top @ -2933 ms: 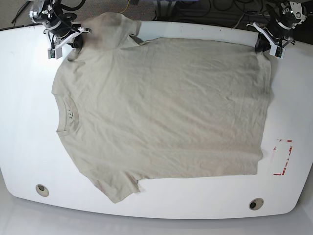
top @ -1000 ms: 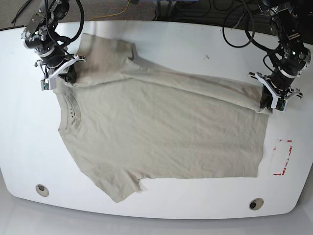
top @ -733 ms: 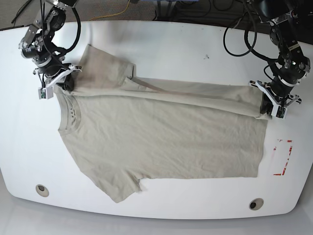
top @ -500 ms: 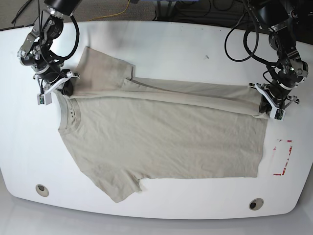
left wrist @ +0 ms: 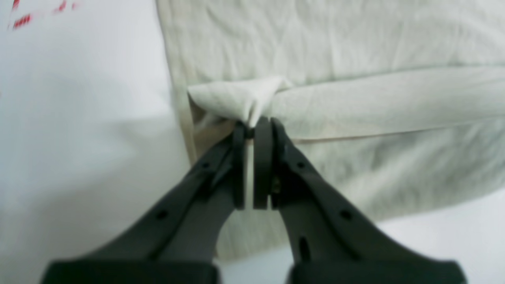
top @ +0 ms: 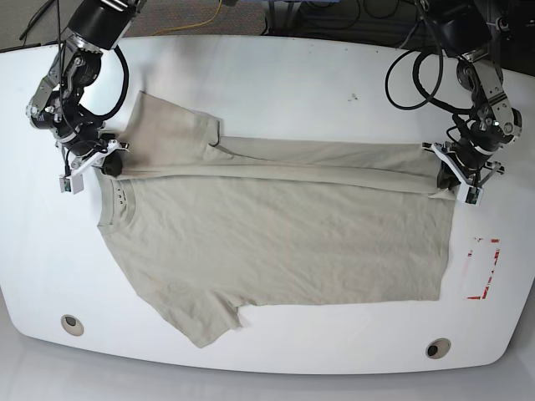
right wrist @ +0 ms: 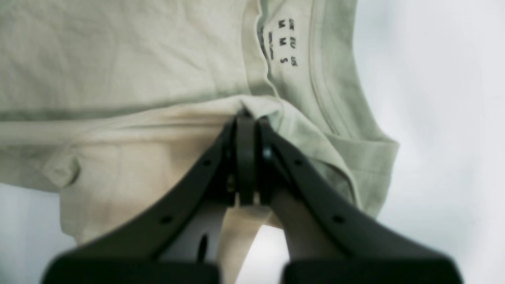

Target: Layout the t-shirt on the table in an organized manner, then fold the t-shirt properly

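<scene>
The beige-grey t-shirt (top: pixel 276 238) lies on the white table (top: pixel 276 79), collar to the left, its far long edge folded over toward the middle in a strip (top: pixel 326 163). At the hem end on the right, my left gripper (top: pixel 449 177) is shut on the folded corner (left wrist: pixel 236 100). My right gripper (top: pixel 104 164) is shut on the fabric beside the collar (right wrist: pixel 252 108), just above the printed label (right wrist: pixel 286 41). The far sleeve (top: pixel 171 129) lies flat above the fold. The near sleeve (top: pixel 205 322) lies flat at the front.
A red tape outline (top: pixel 485 267) marks the table right of the hem. Two round grommet holes (top: pixel 72 324) (top: pixel 436 347) sit near the front edge. Cables lie behind the table's far edge (top: pixel 334 17).
Both grippers have drawn the shirt's far edge toward the front, turning it over the body. The folded strip has grown wider and the far sleeve has slid down with it.
</scene>
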